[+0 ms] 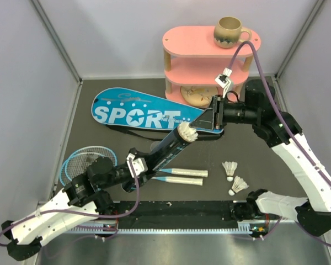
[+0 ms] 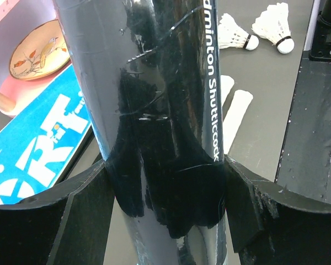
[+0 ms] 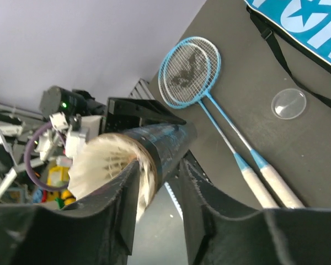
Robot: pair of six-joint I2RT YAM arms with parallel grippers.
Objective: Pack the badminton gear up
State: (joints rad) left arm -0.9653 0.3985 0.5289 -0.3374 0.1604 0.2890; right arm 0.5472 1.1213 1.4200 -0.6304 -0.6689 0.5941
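My left gripper (image 1: 137, 167) (image 2: 165, 182) is shut on the lower part of the long black tube (image 1: 165, 150) (image 2: 154, 83) and holds it tilted up to the right. A white shuttlecock (image 1: 186, 132) (image 3: 102, 163) sits in the tube's open mouth (image 3: 171, 141) with its feathers sticking out. My right gripper (image 1: 204, 126) (image 3: 160, 176) is open right at that mouth, its fingers only partly apart. Two more shuttlecocks (image 1: 229, 169) (image 1: 239, 185) lie on the table. Two light-blue rackets (image 1: 85, 160) (image 3: 187, 69) lie at the left. The blue "SPORT" cover (image 1: 143, 113) lies behind.
A pink three-tier shelf (image 1: 204, 49) stands at the back right, with a beige mug (image 1: 229, 30) on top and a decorated plate (image 1: 196, 95) on a lower tier. A clear round lid (image 3: 288, 103) lies by the cover's strap. A black strip (image 1: 182, 212) runs along the front edge.
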